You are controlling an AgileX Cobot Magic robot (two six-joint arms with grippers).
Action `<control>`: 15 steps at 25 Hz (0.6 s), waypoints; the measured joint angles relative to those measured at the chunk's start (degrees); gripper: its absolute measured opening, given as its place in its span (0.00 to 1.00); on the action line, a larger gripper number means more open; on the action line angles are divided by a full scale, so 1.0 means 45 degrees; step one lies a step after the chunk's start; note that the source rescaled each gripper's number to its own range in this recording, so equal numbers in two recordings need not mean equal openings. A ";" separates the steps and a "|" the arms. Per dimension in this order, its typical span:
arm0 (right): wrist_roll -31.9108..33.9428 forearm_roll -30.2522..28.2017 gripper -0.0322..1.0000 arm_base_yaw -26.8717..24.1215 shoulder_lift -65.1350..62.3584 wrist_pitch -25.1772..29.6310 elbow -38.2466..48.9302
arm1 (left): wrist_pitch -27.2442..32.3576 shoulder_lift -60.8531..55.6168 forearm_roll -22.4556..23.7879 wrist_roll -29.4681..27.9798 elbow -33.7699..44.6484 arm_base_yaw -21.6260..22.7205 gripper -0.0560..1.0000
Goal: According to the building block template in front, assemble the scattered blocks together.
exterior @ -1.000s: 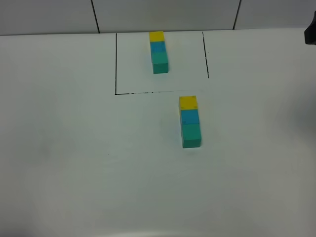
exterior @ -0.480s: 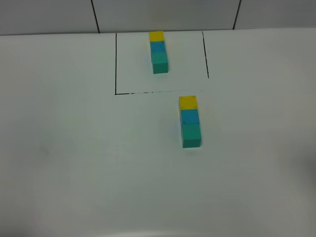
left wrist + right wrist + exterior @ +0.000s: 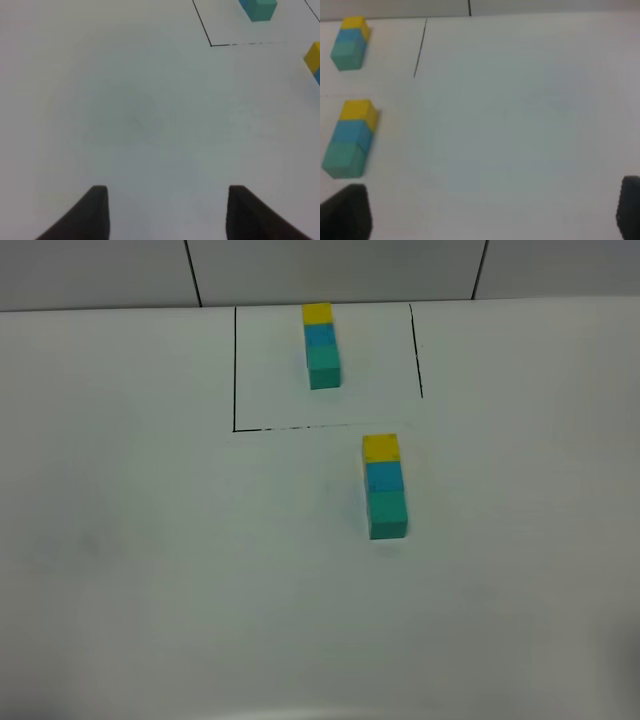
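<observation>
Sitting just outside the marked rectangle (image 3: 235,370), the scattered blocks (image 3: 385,487) form a touching row, yellow farthest, blue, green nearest. The building block template (image 3: 321,345) lies inside it, farther back. Left gripper (image 3: 167,212) stands parted and empty; right gripper (image 3: 492,212) gapes wide, empty.

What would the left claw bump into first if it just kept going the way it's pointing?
Probably only the bare table. The left gripper points at empty surface; the blocks sit off to one side, though depth is unclear.
</observation>
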 joint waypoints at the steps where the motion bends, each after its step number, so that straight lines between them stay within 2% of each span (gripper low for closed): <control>1: 0.0100 -0.0012 1.00 0.0000 -0.0450 0.0189 0.0266 | 0.0000 0.0000 0.0000 0.0000 0.0000 0.0000 0.19; 8: 0.0583 -0.0627 1.00 0.0072 -0.2718 0.2005 0.0672 | 0.0000 0.0000 0.0000 0.0011 0.0000 0.0000 0.19; 12: 0.1347 -0.0818 1.00 0.0773 -0.3508 0.3198 0.0672 | 0.0000 0.0000 0.0000 0.0011 0.0000 0.0000 0.19; 15: 0.1591 -0.1433 1.00 0.1234 -0.3968 0.3664 0.0687 | 0.0000 0.0000 0.0000 0.0011 0.0000 0.0000 0.19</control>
